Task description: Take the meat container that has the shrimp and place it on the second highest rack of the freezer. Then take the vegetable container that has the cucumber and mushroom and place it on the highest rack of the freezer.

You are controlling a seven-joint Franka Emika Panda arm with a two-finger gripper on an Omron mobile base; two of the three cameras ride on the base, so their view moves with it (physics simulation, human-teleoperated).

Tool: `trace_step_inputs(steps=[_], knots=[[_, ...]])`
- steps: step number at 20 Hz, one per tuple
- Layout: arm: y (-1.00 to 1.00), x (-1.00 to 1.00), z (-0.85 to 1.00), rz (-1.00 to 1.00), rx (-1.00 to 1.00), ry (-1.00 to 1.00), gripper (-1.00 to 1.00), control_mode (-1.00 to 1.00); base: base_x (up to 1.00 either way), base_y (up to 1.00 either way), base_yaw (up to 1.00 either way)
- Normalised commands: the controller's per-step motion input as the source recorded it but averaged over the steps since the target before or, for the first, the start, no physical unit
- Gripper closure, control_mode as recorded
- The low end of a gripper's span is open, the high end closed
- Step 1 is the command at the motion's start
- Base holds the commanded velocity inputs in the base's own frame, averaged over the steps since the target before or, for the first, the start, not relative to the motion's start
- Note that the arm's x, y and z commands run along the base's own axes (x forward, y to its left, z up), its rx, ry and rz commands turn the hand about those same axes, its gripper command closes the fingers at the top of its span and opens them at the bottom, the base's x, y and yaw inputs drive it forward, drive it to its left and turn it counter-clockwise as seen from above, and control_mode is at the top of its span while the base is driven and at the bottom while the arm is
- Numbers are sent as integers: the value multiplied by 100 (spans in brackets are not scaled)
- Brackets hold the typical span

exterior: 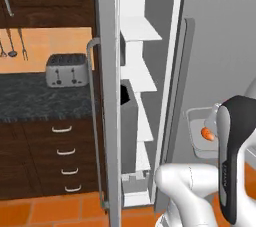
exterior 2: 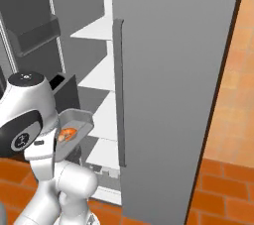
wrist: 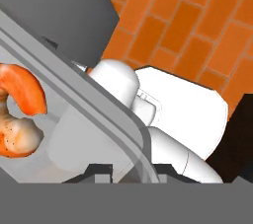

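- Arm is carrying the meat container (exterior 2: 74, 125) in the air, beside the closed fridge door (exterior 2: 168, 95) and short of the open freezer compartment (exterior: 142, 96); not yet on any rack.
- Shrimp (wrist: 20, 112) is lying inside the clear tray, seen close up in the hand view.
- Claw (wrist: 126, 171) is partly open, pinching the container's rim; fingertips are showing on either side of the tray edge, though exact contact is hard to read.
- Freezer racks (exterior: 137, 28) are showing as white shelves stacked behind the open door (exterior: 107, 96).
- Judgement: target is the second rack from the top, so the tray needs raising well above where it is hanging now.
- Advice: keep tray level so the shrimp is not sliding; swing clear of the closed door's handle (exterior 2: 119, 95) first.
- Enter the narrow opening straight, rim clearing the shelf lip, then lower flat before releasing.
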Motion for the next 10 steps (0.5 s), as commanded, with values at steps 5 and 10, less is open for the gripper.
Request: trace_step_inputs(steps=[5,10], knots=[[0,0,0,0,0,0,100,100,46,-18,33],[0,0,0,0,0,0,100,100,58,-7,19]])
